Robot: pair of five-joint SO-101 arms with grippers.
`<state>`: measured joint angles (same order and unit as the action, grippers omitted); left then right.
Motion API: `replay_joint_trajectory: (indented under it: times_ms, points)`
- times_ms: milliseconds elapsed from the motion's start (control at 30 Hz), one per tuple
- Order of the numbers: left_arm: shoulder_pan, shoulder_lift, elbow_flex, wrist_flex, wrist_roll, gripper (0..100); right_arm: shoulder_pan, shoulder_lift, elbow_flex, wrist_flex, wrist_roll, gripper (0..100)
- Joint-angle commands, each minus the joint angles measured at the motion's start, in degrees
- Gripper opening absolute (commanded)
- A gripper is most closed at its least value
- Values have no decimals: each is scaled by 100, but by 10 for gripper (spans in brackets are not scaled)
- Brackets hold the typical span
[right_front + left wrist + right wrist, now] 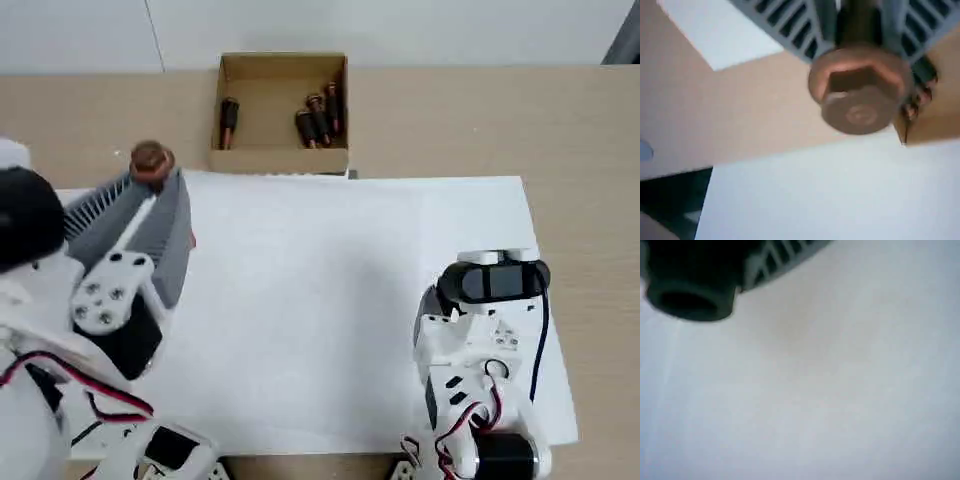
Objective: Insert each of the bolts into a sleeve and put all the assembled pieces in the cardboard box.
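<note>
A copper bolt (151,160) with a hex flange head (860,95) is clamped in my left gripper (155,190), which is shut on its dark shaft and raised by the white sheet's far left corner, just left of the cardboard box (282,158). Several assembled pieces lie in the box: one (229,118) at its left, a cluster (320,115) at its right. The box corner (935,125) appears beyond the bolt head. My right gripper (715,275) is shut on a black sleeve (690,297) just above the sheet. The right arm (480,330) is folded at the sheet's near right.
A white sheet (330,300) covers the middle of the wooden table (450,120). The box stands just past the sheet's far edge. A wall (400,30) rises behind the table.
</note>
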<state>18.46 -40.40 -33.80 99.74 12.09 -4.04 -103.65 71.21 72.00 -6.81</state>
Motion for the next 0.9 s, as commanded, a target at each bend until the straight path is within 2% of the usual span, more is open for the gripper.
replay_joint_trajectory:
  times_ms: [0, 133, 233, 633, 867]
  points:
    - [-176, -501, 796, -141, 114, 6, 31, -22, -35, -171, 53, 3]
    - [-484, -1125, 1868, -211, 176, 6, 31, -22, -35, -171, 53, 3]
    - [-651, -1644, 2756, -615, 316, 6, -22, -22, -35, -171, 53, 3]
    - [-615, -4290, 7029, -2769, 316, 6, -1314, -22, 123, -620, 79, 3]
    - [-607, -5714, 8998, -3736, 510, 6, -2123, -22, 193, -655, 545, 3]
